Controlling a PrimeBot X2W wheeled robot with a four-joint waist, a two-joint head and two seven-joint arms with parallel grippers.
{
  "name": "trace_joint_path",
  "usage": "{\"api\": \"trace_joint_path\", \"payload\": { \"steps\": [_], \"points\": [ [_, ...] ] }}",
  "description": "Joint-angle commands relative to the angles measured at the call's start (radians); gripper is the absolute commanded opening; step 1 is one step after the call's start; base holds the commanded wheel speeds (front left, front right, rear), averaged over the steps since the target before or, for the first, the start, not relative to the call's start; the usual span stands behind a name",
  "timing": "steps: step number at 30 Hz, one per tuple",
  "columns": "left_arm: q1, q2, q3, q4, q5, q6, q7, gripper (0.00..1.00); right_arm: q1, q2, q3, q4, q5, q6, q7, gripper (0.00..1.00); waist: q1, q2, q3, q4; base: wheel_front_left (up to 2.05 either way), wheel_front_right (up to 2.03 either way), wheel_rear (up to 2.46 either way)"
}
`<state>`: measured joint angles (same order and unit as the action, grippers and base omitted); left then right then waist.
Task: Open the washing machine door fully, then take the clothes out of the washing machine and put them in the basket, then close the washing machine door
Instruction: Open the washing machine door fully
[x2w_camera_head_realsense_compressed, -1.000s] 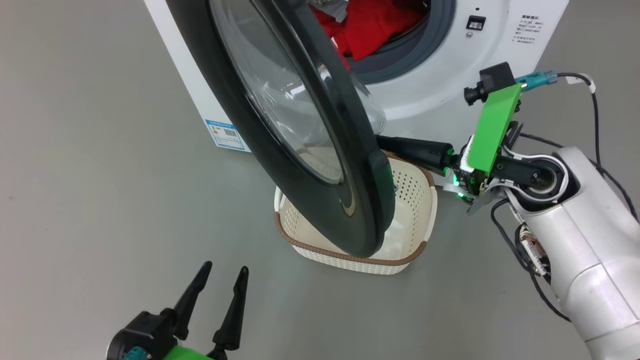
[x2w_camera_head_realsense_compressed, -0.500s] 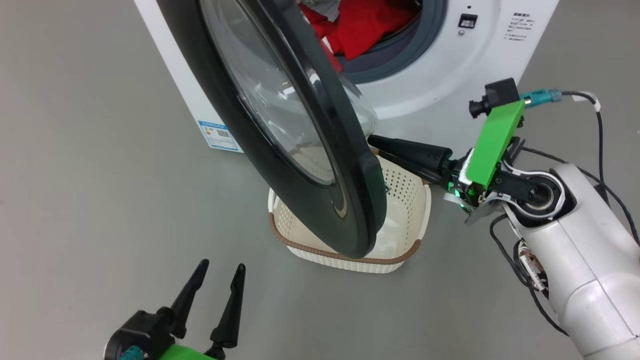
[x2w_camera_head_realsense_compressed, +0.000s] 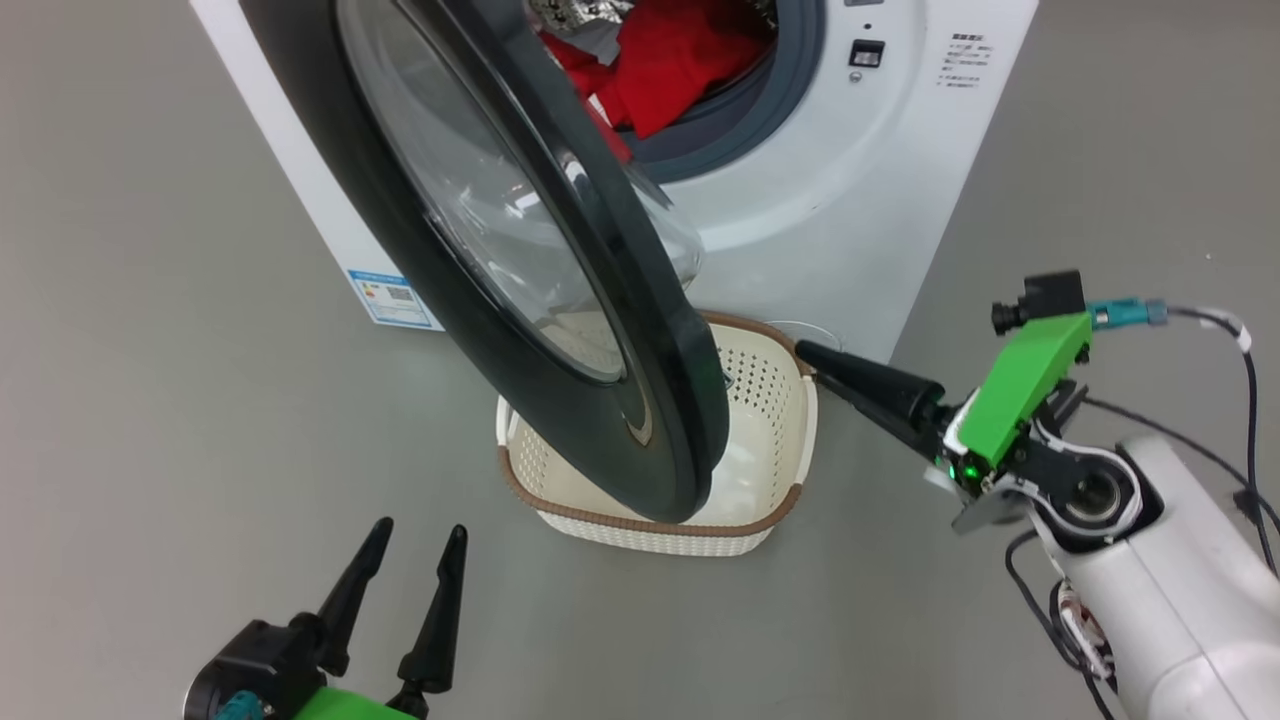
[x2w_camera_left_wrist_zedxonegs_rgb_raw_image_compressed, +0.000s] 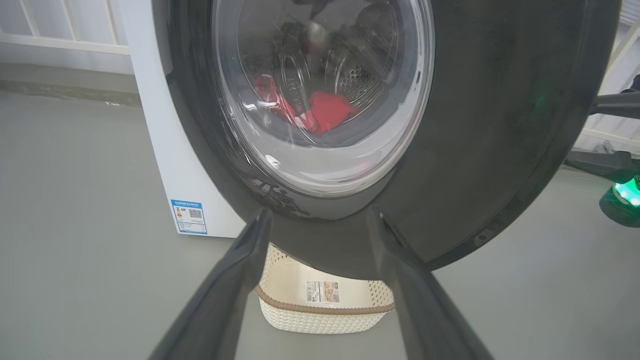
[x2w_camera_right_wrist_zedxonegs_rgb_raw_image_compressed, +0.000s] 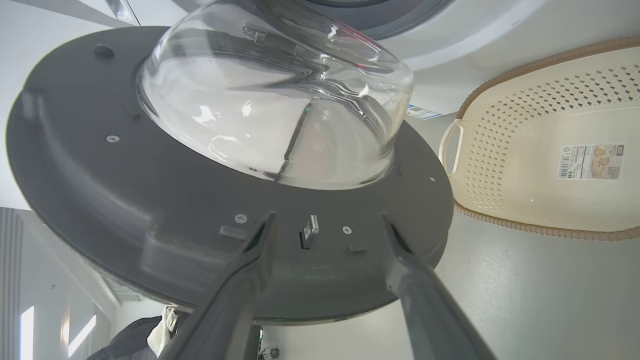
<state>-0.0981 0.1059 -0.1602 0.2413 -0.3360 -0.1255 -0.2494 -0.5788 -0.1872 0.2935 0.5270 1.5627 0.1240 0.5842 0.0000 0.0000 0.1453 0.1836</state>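
Both of your grippers are spread wide and hold nothing. Your right gripper (x2w_camera_right_wrist_zedxonegs_rgb_raw_image_compressed: 327, 222) points at the inner face of the large round black-rimmed glass door (x2w_camera_head_realsense_compressed: 690, 420), just clear of it. Your left gripper (x2w_camera_head_realsense_compressed: 421, 525) hovers before its outer face. The door stands partly swung out over the cream perforated plastic basket (x2w_camera_head_realsense_compressed: 770, 400) on the floor. Bright red clothes (x2w_camera_head_realsense_compressed: 680, 60) lie inside the big white front-loading washing machine (x2w_camera_head_realsense_compressed: 850, 200).

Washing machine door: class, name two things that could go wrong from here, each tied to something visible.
The washing machine door hangs part open above the basket, so clothes pulled out could snag or miss it. The open right gripper points at the door's latch and might catch on it.
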Motion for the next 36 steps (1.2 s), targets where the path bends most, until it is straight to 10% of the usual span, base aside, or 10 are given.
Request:
{"api": "trace_joint_path", "payload": {
  "steps": [1,36],
  "points": [
    [-0.002,0.019,0.039,-0.018,-0.007,-0.005,-0.012,1.00,0.018,0.002,-0.002,-0.035,-0.003,0.007,-0.012,1.00,0.0000,0.0000,-0.004,-0.008,0.00,0.00,0.00],
    [0.046,0.020,0.103,-0.006,-0.016,-0.005,-0.012,1.00,0.403,-0.017,0.056,-0.045,-0.184,0.007,-0.442,1.00,0.0000,0.0000,-0.036,-0.098,0.00,0.00,0.00]
  ]
}}
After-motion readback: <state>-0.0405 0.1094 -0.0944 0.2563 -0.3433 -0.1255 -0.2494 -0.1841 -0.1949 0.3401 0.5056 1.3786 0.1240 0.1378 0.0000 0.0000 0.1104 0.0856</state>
